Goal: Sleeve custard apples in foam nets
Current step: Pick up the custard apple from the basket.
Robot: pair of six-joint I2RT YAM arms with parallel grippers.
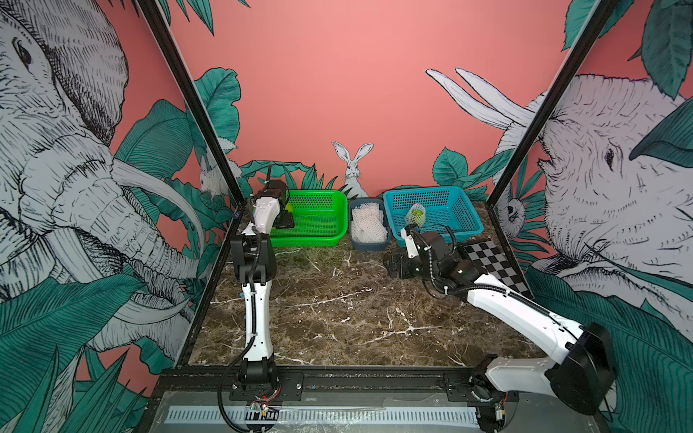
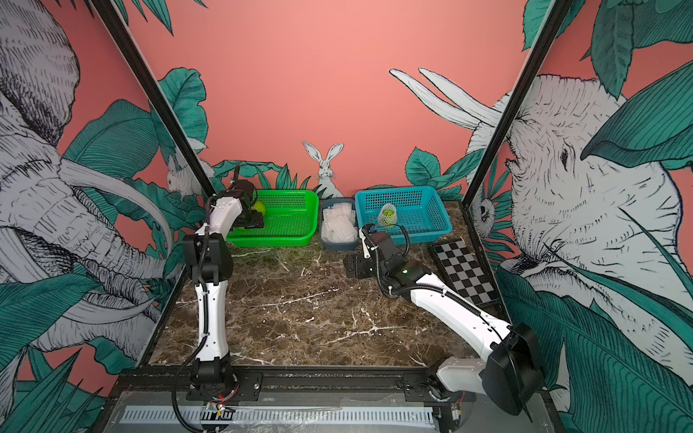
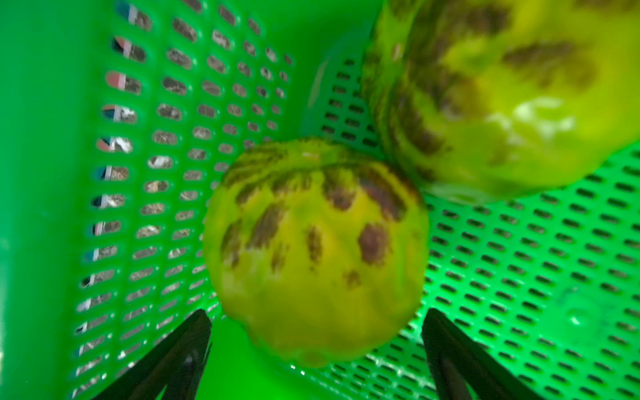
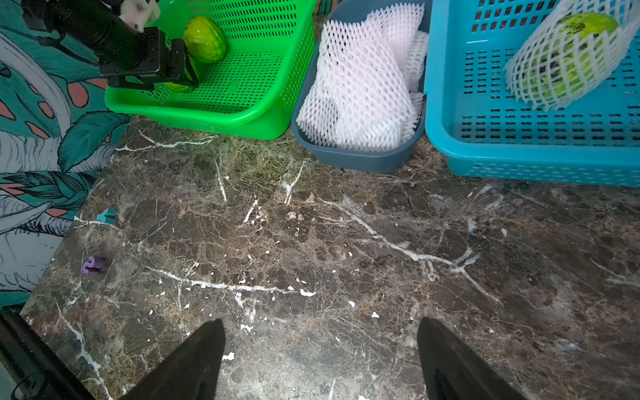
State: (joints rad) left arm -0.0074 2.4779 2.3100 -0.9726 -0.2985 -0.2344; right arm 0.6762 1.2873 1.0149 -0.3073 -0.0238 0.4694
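**Left gripper** (image 3: 315,318): Fingers spread wide, reaching down inside the green basket (image 3: 52,173). One apple (image 3: 315,249) sits on the basket floor between the two fingertips and just ahead of them. The view is blurred, so I cannot tell whether either finger (image 3: 194,346) touches its skin. A second apple (image 3: 485,97) lies beyond the first and off to one side, touching it or very nearly so. The basket's perforated wall stands close beside the opposite finger. Both apples are bare, yellow-green with dark patches. In a top view the gripper (image 1: 284,221) is at the basket's end nearest its own arm.

**Right gripper** (image 4: 320,325): Fingers spread, nothing between them. It hangs high over bare table (image 4: 311,242), well apart from every container.

**Beyond the right fingertips:** A grey bin (image 4: 353,161) stands there, filled with white nets (image 4: 356,86) piled loosely. The bin stands between the green basket and the blue basket (image 4: 519,162), just beside each.

**Blue basket:** It holds one netted apple (image 4: 571,59), lying tilted. The net is around the fruit, and green skin shows through the mesh and at the open end. In a top view this apple (image 1: 416,214) is just past the right arm's wrist.

**Other:** A checkerboard (image 1: 495,262) lies flat on the table on the outer side of the right arm.
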